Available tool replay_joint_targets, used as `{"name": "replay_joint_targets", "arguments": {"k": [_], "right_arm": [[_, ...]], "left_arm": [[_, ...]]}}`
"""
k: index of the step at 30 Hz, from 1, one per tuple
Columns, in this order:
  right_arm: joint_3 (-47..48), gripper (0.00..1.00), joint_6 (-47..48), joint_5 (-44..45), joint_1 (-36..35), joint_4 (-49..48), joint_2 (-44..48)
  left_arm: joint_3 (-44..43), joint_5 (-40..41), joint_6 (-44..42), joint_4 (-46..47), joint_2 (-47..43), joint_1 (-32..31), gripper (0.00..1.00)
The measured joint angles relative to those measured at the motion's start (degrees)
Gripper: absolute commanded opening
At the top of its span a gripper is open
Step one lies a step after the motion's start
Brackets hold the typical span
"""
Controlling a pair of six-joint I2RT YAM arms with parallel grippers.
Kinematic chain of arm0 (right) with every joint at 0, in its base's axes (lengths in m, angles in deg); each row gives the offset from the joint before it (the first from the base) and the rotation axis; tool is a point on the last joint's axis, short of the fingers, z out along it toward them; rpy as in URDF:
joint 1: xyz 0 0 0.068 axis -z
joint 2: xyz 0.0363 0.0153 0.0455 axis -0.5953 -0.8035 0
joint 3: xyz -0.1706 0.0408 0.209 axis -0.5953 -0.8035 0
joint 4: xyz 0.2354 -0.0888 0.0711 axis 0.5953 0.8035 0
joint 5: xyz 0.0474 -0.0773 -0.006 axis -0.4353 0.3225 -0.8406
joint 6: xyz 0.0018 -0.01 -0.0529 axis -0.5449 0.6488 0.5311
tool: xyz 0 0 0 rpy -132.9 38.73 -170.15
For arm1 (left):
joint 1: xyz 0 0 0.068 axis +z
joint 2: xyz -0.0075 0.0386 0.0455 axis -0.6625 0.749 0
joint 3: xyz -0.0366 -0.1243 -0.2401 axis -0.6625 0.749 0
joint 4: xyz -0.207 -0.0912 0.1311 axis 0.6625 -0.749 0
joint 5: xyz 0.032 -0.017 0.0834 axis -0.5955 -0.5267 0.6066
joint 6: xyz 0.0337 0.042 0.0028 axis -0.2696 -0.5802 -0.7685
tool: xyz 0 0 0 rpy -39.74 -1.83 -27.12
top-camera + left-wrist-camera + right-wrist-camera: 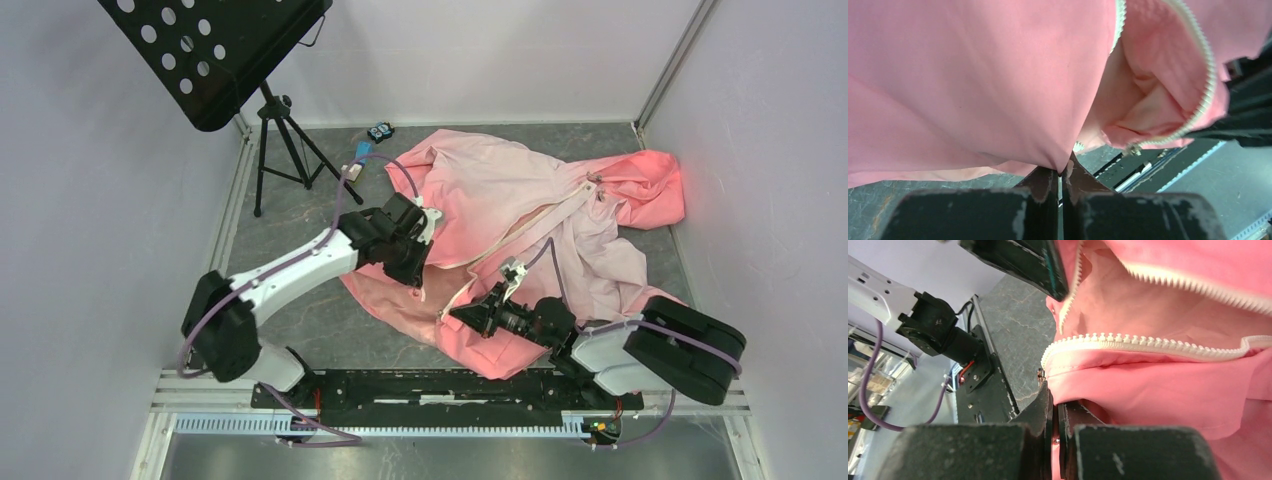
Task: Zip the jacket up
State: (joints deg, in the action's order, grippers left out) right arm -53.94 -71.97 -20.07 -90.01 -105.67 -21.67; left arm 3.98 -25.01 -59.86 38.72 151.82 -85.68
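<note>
The left arm reaches forward from its base, and the left gripper (1060,175) is closed on a fold of the jacket (500,190) at its near left edge. The right arm bends inward (low over the table), and the right gripper (1054,405) pinches the hem just under the cream zipper (1148,342), which is unzipped. The jacket lies crumpled from the middle to the far right wall. Bare table (320,330) is at the left, near the tripod (270,112)
</note>
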Motion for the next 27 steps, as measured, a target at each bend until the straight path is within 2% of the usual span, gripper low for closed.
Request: {"name": "replay_joint_targets", "arguments": {"k": [4, 7, 18, 27], "right_arm": [[0.0, 0.0, -1.11, -2.27, 0.42, -6.75, -4.96], [0.44, 0.0, -0.94, -3.58, 0.5, -9.05, -7.17], [4.44, 0.0, 3.63, -5.27, 0.5, -8.26, -9.94], [4.55, 0.0, 4.28, -5.81, 0.31, -8.44, -11.78]], "left_arm": [[2.54, -2.34, -1.31, 1.88, -6.82, 0.68, 0.02], [4.28, -4.31, -2.16, 2.47, -8.17, 1.4, 0.02], [7.3, -11.08, -2.8, 4.92, -8.26, 2.01, 0.02], [7.82, -12.0, -2.82, 5.42, -8.92, 2.08, 0.02]]}}
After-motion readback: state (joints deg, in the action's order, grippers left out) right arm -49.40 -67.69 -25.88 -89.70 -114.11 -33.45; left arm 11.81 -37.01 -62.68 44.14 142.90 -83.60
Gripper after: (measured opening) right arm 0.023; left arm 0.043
